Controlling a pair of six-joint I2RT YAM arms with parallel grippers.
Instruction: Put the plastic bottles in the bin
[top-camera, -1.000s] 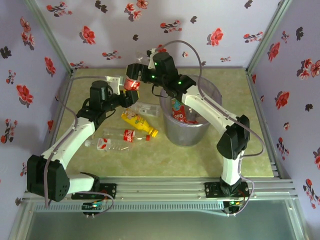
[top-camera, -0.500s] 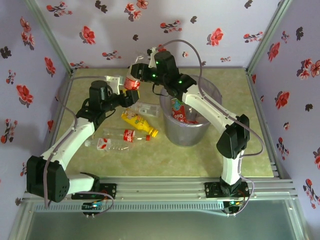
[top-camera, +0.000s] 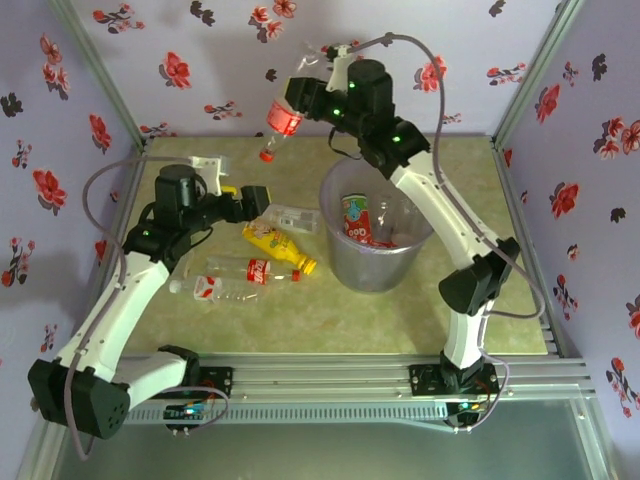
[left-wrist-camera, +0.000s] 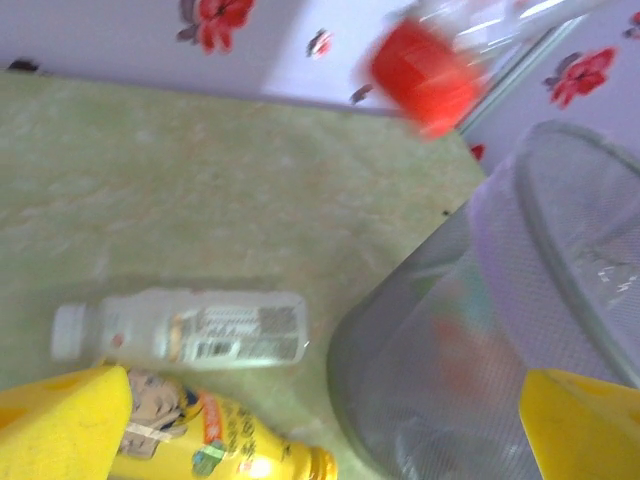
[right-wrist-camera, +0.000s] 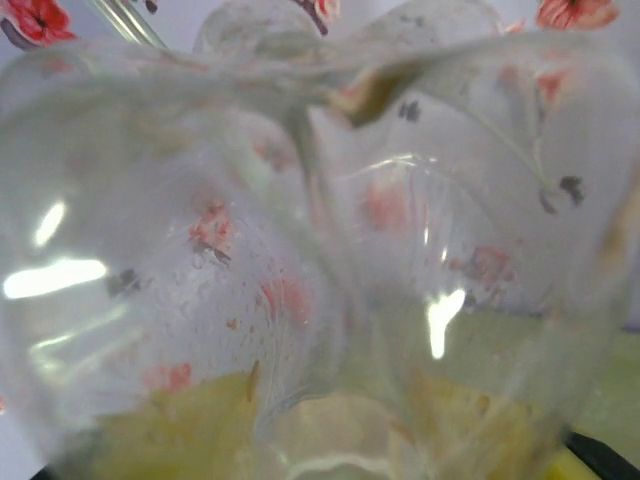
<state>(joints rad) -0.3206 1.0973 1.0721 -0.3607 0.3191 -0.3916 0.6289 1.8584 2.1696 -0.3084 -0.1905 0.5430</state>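
My right fingers (top-camera: 303, 92) clench a crushed red-label bottle (top-camera: 283, 115) mid-body, up high, far-left of the bin (top-camera: 425, 190). It looks light, thin and slick. My left fingers (left-wrist-camera: 60, 425) are released over the yellow bottle (top-camera: 275, 245) on the desk (top-camera: 300, 320).

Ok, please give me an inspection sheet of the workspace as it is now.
Surface: green mottled table mat, flat.
Job's things: round grey mesh bin upright, red-labelled bottles inside; yellow plastic bottle, white-labelled clear bottle and two red-labelled clear bottles lying left of it.
Clutter: nothing seen.
Grippers: left gripper open beside the lying bottles; right gripper shut on a clear red-capped bottle, held high.
Cables: grey cables loop along both arms.
Surroundings: lavender walls printed with red flowers.
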